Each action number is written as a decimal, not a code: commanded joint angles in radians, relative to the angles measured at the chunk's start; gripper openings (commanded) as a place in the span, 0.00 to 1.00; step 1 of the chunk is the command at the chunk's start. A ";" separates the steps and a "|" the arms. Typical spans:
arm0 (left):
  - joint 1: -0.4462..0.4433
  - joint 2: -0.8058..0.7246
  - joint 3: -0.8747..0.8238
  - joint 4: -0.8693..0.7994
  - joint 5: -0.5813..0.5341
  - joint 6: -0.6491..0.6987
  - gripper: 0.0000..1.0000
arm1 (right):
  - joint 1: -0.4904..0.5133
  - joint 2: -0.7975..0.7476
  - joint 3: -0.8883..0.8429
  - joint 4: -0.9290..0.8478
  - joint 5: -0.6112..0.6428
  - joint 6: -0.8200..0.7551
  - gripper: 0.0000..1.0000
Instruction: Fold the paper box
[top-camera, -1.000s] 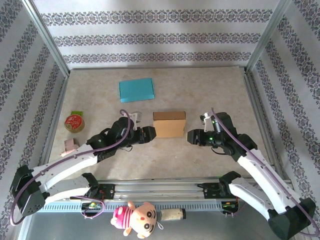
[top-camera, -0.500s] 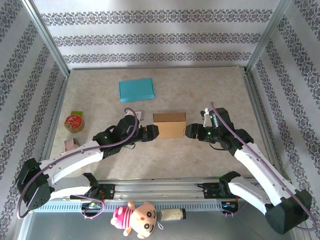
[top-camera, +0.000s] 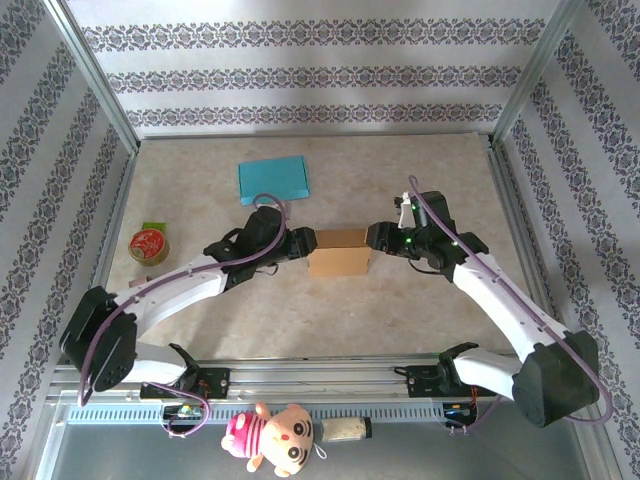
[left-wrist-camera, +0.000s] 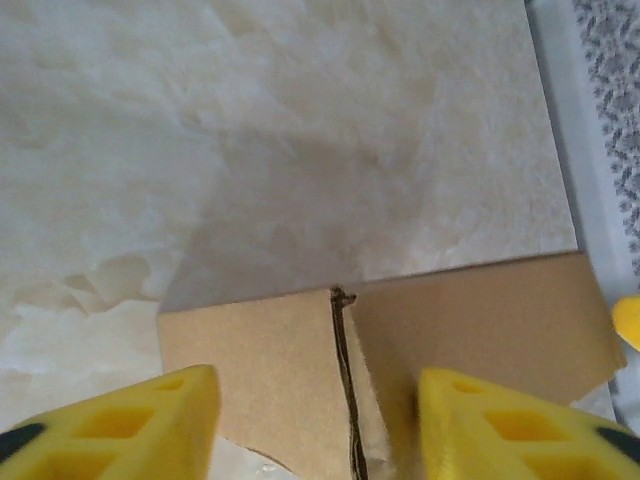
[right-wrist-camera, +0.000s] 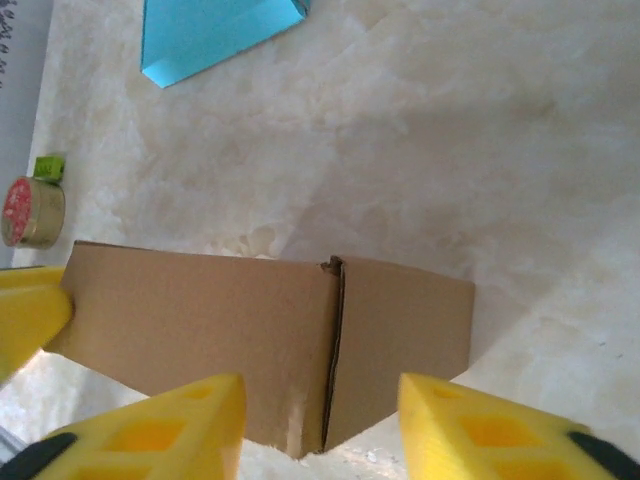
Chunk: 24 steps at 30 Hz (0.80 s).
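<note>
Finds the paper box (top-camera: 338, 251) at the middle of the table (top-camera: 420, 170), already raised into a brown block with a seam on top. Meets it with left gripper (top-camera: 303, 243) and right gripper (top-camera: 375, 238), jaws parted at either end, nothing clamped. Likely leaves end flaps to close.

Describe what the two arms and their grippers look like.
Both the left arm and right arm have white links with black joints. A purple cable loops along each. The gripper fingers are yellow, with cut-out windows and black patches; a small green light glows near the right wrist.
</note>
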 joint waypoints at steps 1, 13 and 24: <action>0.008 0.008 -0.003 0.008 0.065 -0.014 0.38 | -0.004 0.036 0.000 0.030 -0.046 -0.015 0.35; -0.067 -0.124 -0.278 0.063 0.138 -0.143 0.17 | 0.086 -0.112 -0.237 -0.050 -0.032 0.061 0.25; -0.220 -0.398 -0.333 -0.107 -0.032 -0.187 0.60 | 0.123 -0.503 -0.314 -0.369 -0.067 0.104 0.41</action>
